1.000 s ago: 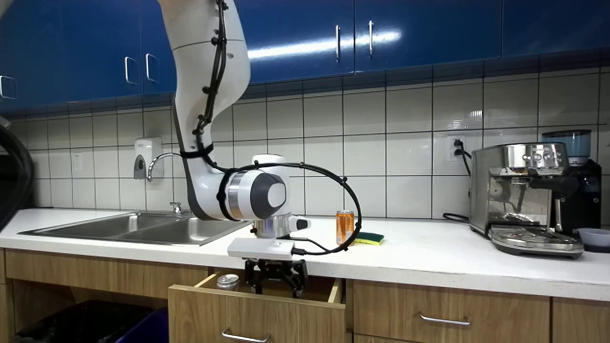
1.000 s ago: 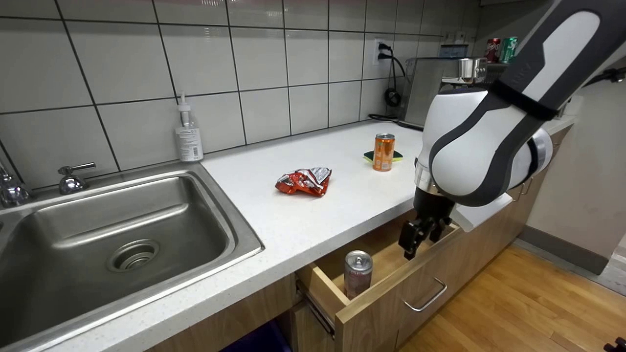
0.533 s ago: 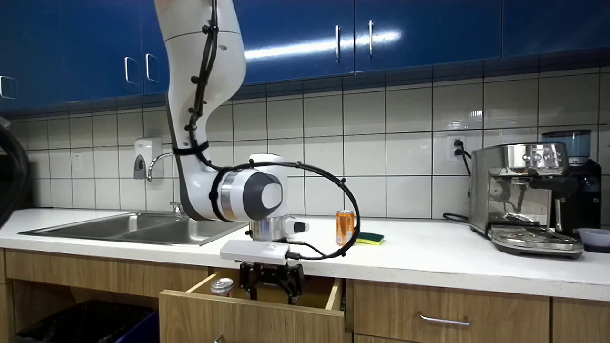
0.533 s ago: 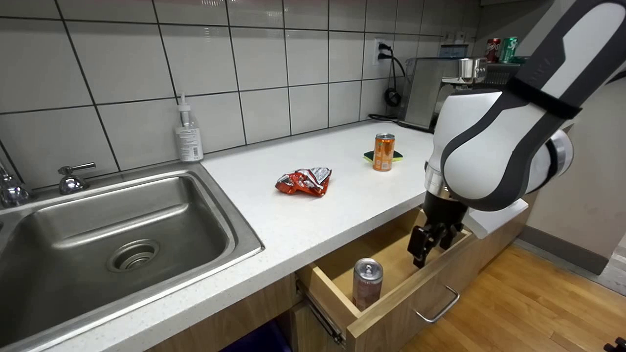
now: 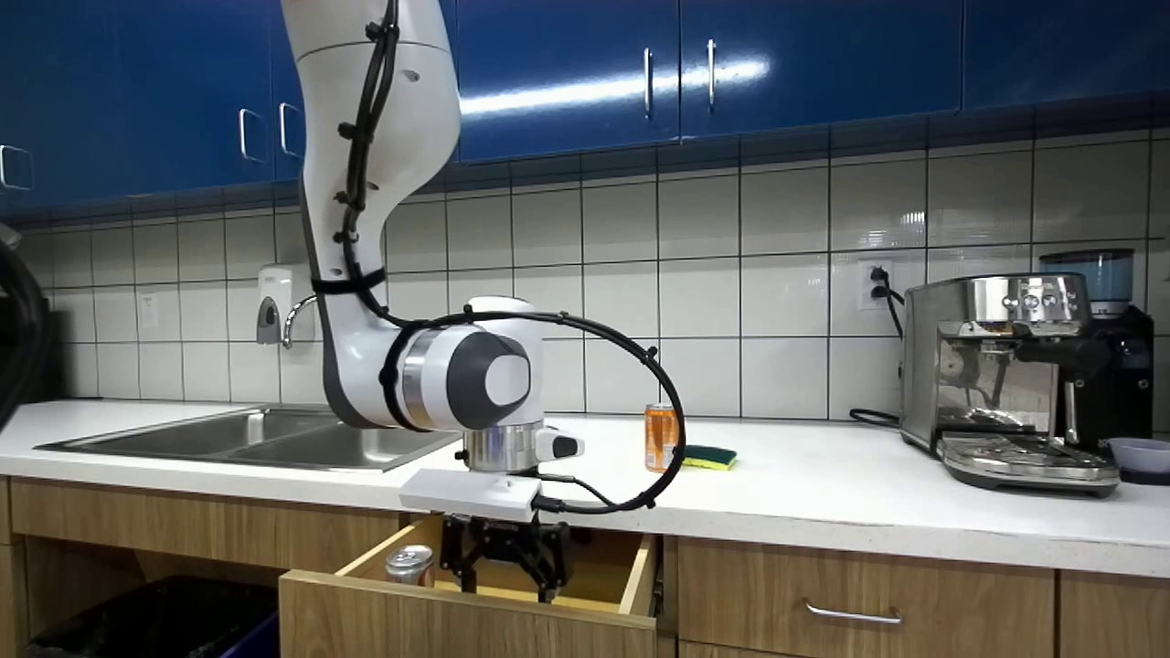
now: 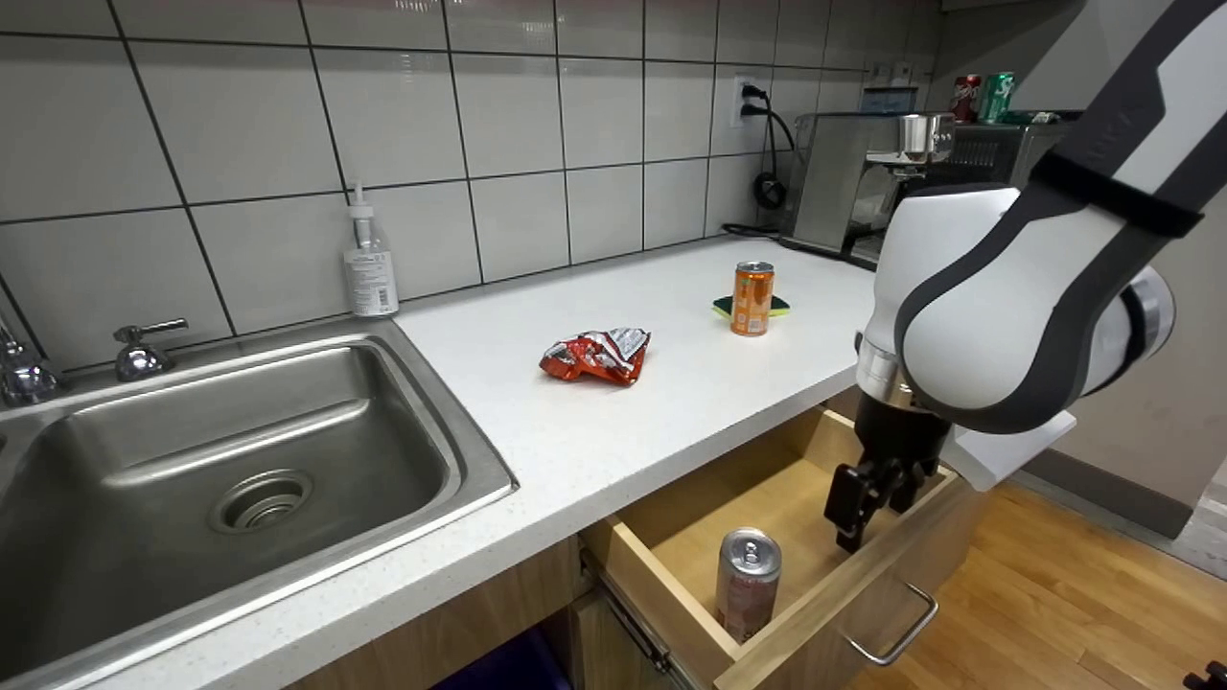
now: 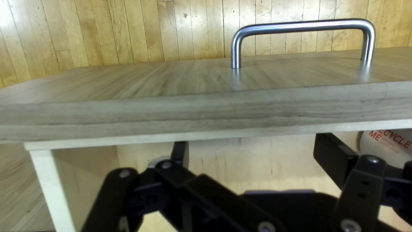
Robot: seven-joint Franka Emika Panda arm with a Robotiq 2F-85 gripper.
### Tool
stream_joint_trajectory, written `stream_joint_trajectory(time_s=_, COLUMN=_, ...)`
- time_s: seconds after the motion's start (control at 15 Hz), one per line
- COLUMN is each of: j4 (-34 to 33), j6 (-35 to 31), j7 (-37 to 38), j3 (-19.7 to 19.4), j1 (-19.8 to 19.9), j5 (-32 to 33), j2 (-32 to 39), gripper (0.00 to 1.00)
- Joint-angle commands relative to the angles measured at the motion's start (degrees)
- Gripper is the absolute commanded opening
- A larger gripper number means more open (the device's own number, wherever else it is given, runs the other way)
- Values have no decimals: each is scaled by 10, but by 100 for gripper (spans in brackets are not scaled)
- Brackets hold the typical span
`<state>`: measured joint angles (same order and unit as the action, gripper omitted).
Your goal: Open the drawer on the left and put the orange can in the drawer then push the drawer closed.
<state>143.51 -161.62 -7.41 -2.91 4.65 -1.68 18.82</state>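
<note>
The drawer [image 5: 466, 631] stands open beneath the bench [image 6: 623, 431], a silver-topped can [image 6: 748, 586] upright inside. The tool [image 5: 507, 586] hangs into the drawer near that can, jaws spread wide and empty. Farther back on the bench, beyond a crumpled red wrapper [image 6: 596, 356], the orange can [image 6: 752, 299] stands upright just beside a green-and-yellow sponge [image 5: 708, 457].

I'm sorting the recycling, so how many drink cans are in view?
4: the orange can on the counter, a silver-topped can inside the open drawer, and a red can and a green can in the background. The arm may hide more.
</note>
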Motion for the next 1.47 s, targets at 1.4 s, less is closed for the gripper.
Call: stream_joint_trajectory(time_s=1.4, j4=100, j6=8, j7=23, j3=-11, j1=0, j5=8, j2=-60, gripper=100)
